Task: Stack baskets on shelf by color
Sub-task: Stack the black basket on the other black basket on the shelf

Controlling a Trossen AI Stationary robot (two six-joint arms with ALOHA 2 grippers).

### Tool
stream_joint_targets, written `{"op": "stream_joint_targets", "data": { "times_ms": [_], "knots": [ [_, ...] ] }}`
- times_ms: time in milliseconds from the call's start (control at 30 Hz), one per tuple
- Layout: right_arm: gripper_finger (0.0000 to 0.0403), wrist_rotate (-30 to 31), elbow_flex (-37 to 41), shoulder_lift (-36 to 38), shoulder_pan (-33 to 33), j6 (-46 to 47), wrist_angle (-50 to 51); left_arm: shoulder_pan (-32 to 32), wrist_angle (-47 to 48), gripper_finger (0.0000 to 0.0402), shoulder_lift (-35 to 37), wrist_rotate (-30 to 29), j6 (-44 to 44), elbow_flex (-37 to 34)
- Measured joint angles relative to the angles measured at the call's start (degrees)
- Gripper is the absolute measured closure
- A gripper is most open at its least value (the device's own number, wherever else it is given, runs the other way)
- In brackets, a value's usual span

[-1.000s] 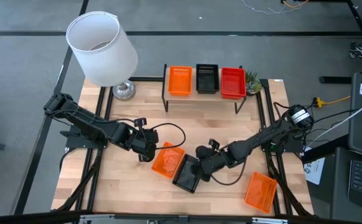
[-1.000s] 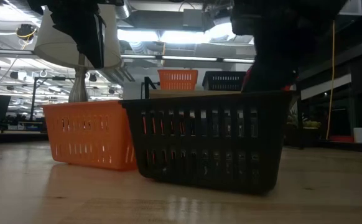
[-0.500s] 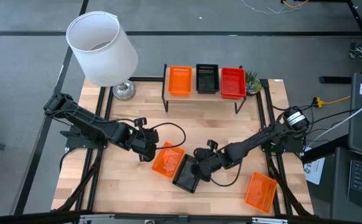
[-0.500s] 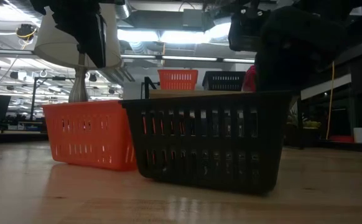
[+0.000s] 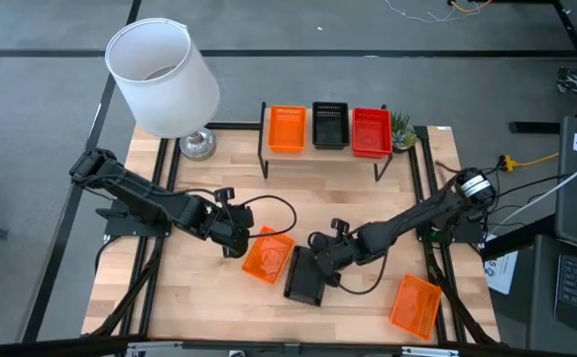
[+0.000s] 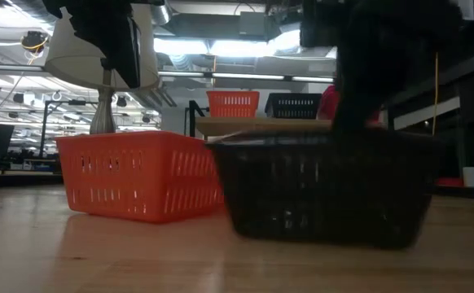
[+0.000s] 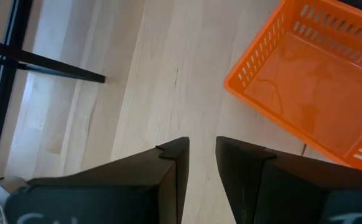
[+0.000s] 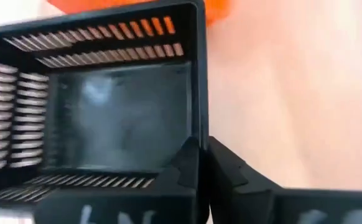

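1. Nearest the front edge of the wooden surface (image 5: pixel 348 198), on the right, a lone orange basket (image 5: pixel 414 302) lies at an angle, well apart from both arms.
2. A black basket (image 5: pixel 304 276) sits in the front middle; in the low view it looks blurred. The right tool (image 5: pixel 320 260) is pinching the wall of this basket at its right end, the fingers (image 8: pixel 190 163) pressed together with the thin wall between them.
3. Just beside it on the left, touching or almost touching, lies a second orange basket (image 5: pixel 267 255), empty and set askew.
4. The left tool (image 5: pixel 237 241) hangs over bare wood just beside that orange basket's left edge, its fingers (image 7: pixel 176 163) slightly spread with a narrow gap and nothing between them.
5. Farther back stands the shelf (image 5: pixel 324 155), carrying three baskets in a row: orange (image 5: pixel 287 129) on the left, black (image 5: pixel 330 125) in the middle, red (image 5: pixel 371 132) on the right.
6. Behind the surface's left corner stands a lamp (image 5: pixel 166 79) with a white shade; a small plant (image 5: pixel 403 130) sits at the shelf's right end.
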State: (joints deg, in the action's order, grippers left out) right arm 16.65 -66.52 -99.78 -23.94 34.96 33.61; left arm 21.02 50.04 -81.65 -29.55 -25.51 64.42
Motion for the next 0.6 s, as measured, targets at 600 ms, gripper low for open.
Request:
{"op": "stream_joint_targets", "data": {
  "times_ms": [600],
  "knots": [
    [0.0399, 26.0, -64.5, 5.3, 8.5, -27.5, 54.3, -0.1, -0.5, 0.0329, 0.0, 0.0, 0.1, 0.0]
  ]
}}
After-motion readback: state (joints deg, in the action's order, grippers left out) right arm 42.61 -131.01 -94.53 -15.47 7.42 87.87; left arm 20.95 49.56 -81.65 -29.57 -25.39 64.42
